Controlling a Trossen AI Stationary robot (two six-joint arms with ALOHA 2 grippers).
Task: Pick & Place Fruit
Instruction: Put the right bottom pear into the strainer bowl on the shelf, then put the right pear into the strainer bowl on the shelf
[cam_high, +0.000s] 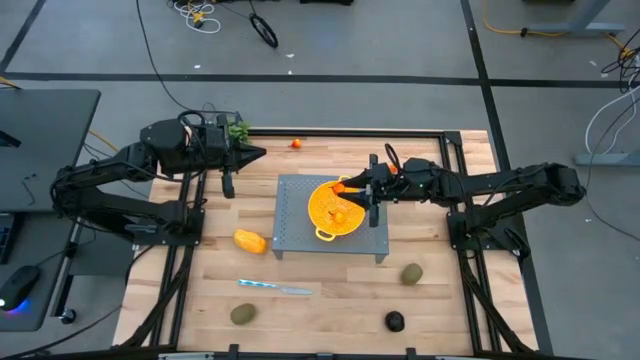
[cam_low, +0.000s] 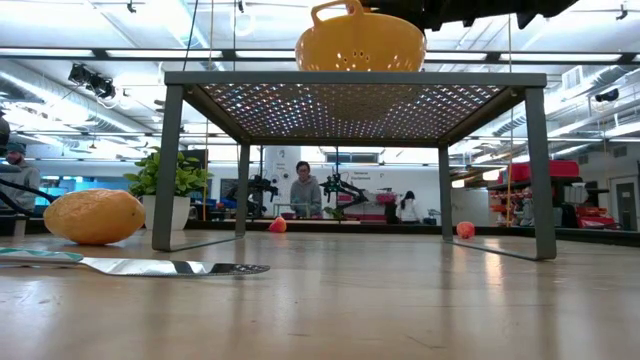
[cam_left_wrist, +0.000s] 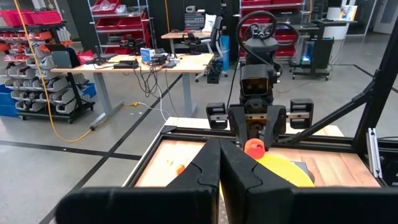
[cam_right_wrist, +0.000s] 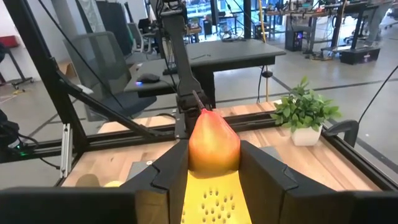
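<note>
I have the right gripper (cam_high: 345, 186) clamped on a small orange-red fruit (cam_right_wrist: 213, 143) over the yellow colander (cam_high: 333, 208), so next I release it; left gripper (cam_high: 255, 153) waits shut, far left.

Wooden table (cam_high: 330, 285) bears rack (cam_high: 290, 215), knife (cam_high: 275, 288), fruit (cam_high: 250, 241).

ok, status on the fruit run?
Right tool shut on orange-red fruit over yellow colander. Left tool shut, parked far-left. Nothing in the way.
</note>
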